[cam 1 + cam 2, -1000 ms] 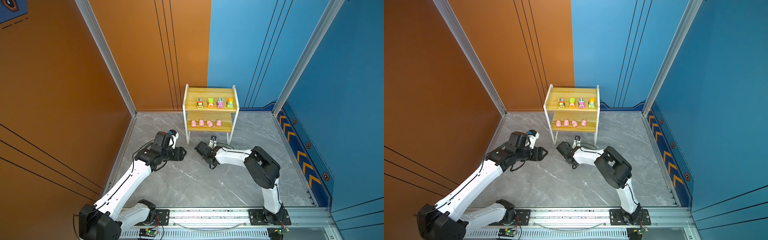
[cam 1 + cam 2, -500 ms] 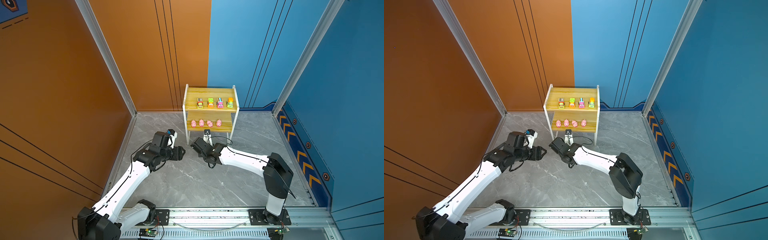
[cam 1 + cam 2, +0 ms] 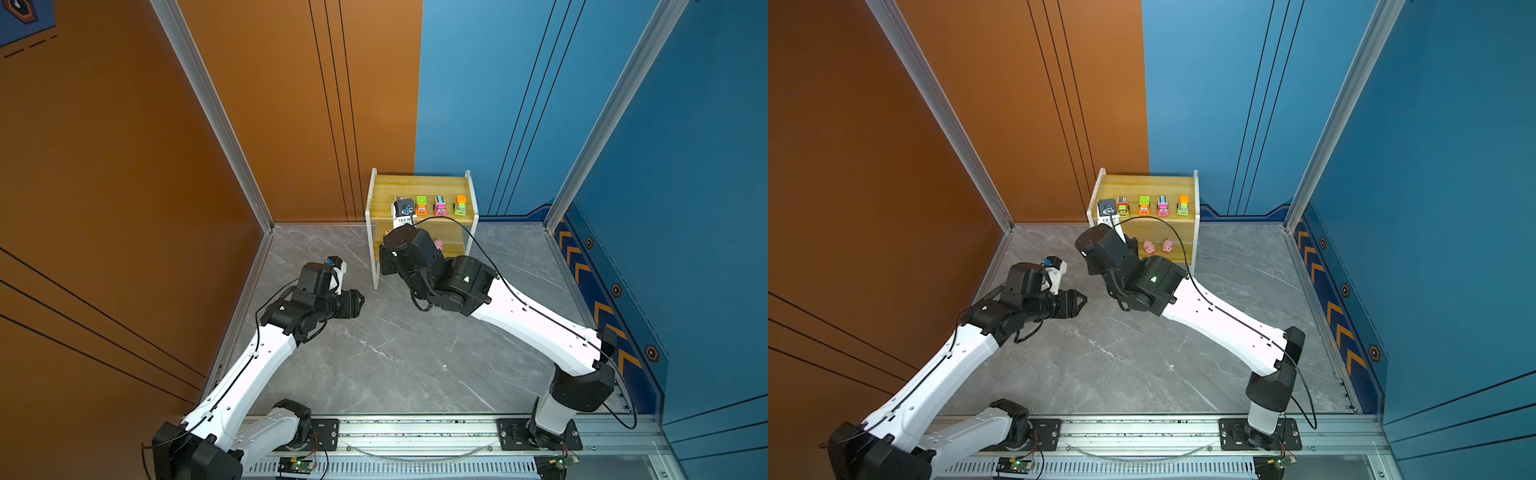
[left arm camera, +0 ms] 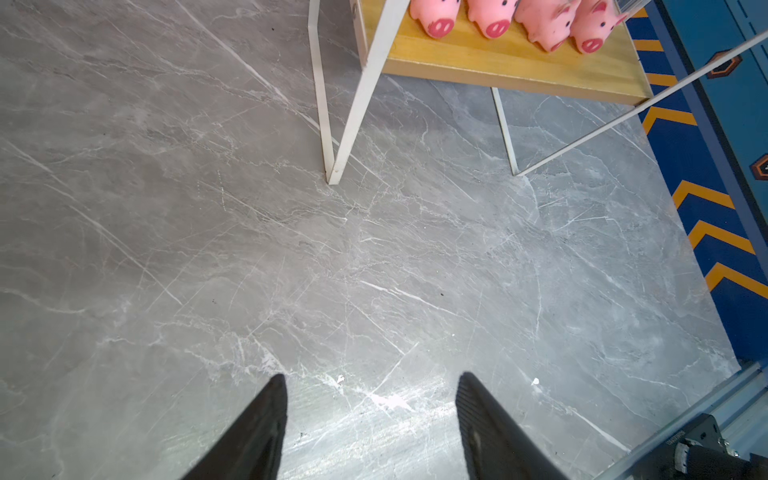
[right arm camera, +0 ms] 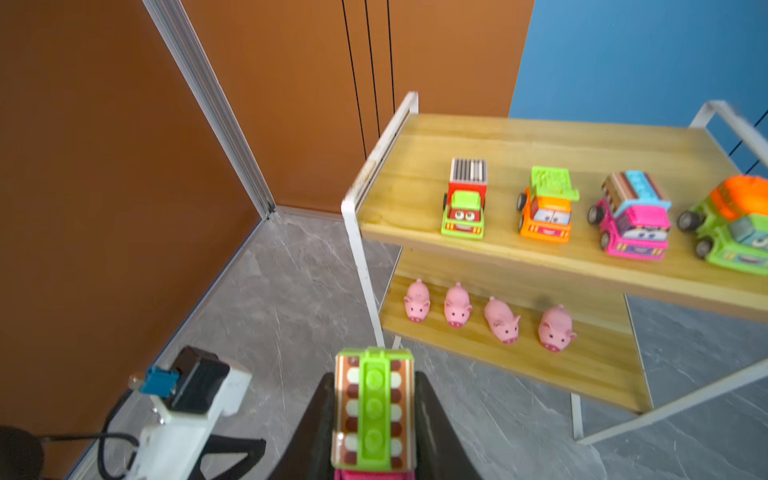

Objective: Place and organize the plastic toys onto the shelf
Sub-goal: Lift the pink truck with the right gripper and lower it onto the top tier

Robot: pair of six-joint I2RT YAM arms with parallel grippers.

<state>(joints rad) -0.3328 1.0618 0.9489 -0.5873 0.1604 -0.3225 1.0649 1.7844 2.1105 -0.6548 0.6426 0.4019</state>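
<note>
Over the floor (image 3: 395,353), my right pincer (image 5: 374,386) rides higher than a second ago, clamped on the car (image 5: 374,419); a free top-board spot on the shelf (image 5: 519,137) lies just ahead. Left pincer (image 4: 372,378) gapes empty.

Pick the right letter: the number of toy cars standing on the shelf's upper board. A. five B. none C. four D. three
C: the right wrist view shows four in a row on the upper board, a red-and-green car, an orange car, a pink car and a green car, while a fifth car is clamped in the right gripper.
</note>
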